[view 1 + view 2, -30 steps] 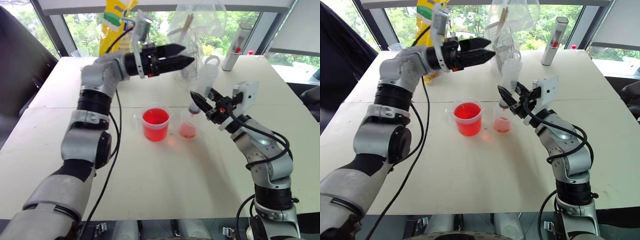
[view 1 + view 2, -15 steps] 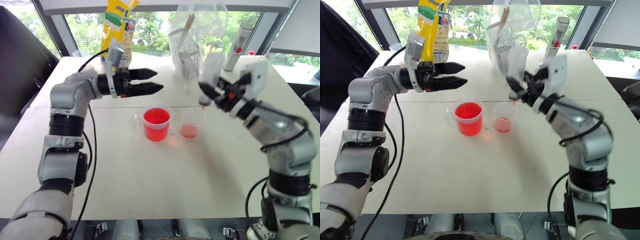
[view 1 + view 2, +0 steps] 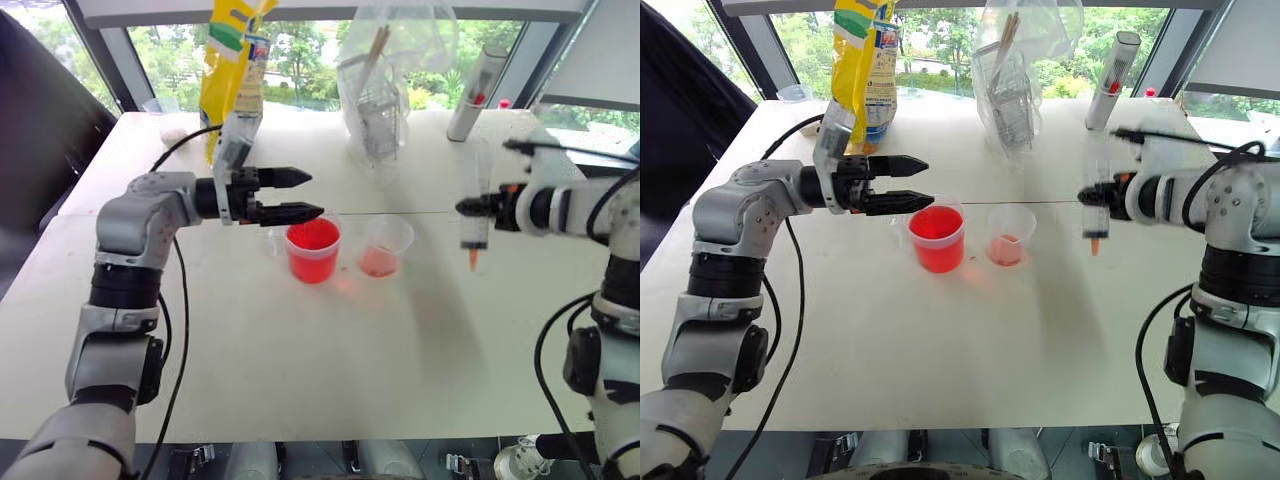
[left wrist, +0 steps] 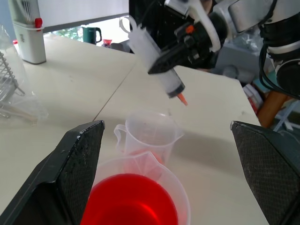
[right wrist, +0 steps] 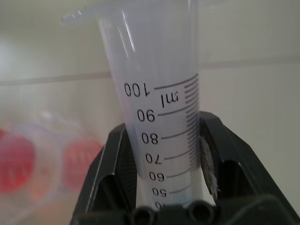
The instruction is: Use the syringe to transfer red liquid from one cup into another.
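We see the right hand (image 3: 478, 207) clamped on the upright syringe (image 3: 476, 215) (tip down) near the counter's (image 3: 330, 350) right edge; the left hand (image 3: 303, 195), fingers apart, points level above the handled cup (image 3: 312, 249).

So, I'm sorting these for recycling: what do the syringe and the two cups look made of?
Syringe: apparently translucent plastic with a smooth finish; black graduation marks printed on its barrel.
Handled cup: seemingly clear, thin plastic; the red liquid shows through its wall.
Smaller cup: likely the same clear plastic, with a flared rim.
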Controlling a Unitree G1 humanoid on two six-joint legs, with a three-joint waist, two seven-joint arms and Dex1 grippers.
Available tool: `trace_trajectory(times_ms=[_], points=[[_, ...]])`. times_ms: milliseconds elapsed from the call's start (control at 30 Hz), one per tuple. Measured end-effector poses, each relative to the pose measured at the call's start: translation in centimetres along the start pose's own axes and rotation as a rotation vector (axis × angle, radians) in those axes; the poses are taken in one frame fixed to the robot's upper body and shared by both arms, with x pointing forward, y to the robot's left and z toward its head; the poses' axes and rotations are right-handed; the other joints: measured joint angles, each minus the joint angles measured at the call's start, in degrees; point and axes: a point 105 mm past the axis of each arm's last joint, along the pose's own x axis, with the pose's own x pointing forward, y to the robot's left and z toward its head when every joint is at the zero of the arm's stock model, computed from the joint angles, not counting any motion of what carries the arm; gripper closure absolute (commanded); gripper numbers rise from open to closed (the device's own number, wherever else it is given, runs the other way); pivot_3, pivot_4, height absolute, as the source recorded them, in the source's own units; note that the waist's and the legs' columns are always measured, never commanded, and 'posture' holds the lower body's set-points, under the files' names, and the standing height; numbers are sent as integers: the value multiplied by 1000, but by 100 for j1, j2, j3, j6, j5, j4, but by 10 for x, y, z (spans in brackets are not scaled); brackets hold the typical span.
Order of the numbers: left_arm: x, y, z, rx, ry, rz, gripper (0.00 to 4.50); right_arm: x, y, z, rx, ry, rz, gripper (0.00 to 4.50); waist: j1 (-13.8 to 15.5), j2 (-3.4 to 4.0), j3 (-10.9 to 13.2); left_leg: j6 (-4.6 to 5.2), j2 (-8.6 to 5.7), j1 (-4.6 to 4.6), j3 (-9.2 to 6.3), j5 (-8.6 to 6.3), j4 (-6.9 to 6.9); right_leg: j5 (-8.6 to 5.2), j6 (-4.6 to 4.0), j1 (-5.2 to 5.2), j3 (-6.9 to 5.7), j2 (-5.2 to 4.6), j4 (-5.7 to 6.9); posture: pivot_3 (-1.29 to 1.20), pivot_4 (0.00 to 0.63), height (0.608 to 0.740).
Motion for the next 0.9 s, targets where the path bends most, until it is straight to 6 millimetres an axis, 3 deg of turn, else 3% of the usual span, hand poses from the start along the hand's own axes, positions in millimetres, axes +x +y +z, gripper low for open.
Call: trace_trajectory(times_ms=[133,533,733,900], points=[[0,-3,3,13,-3,-8,74,23,-1,-36,35,150,10,3036,-7,3,1,0,-1,3,2,1,-1,1,2,-3,4,3,7,0,150,739],[-3,-5,7,25,-10,4,74,43,4,-38,72,230,-15,3036,-22,-11,-7,0,2,12,-2,1,-4,1,2,4,-3,9,5,0,150,739],[-8,-5,-1,1,7,24,0,50,11,-40,73,242,12,267,-48,-19,-11,0,2,13,-2,1,-3,1,2,8,-8,9,6,0,150,739],[-9,-10,3,-17,-1,0,0,46,11,-42,48,232,14,118,-24,-19,-11,0,0,11,-2,1,2,2,3,12,-14,-3,5,0,150,739]])
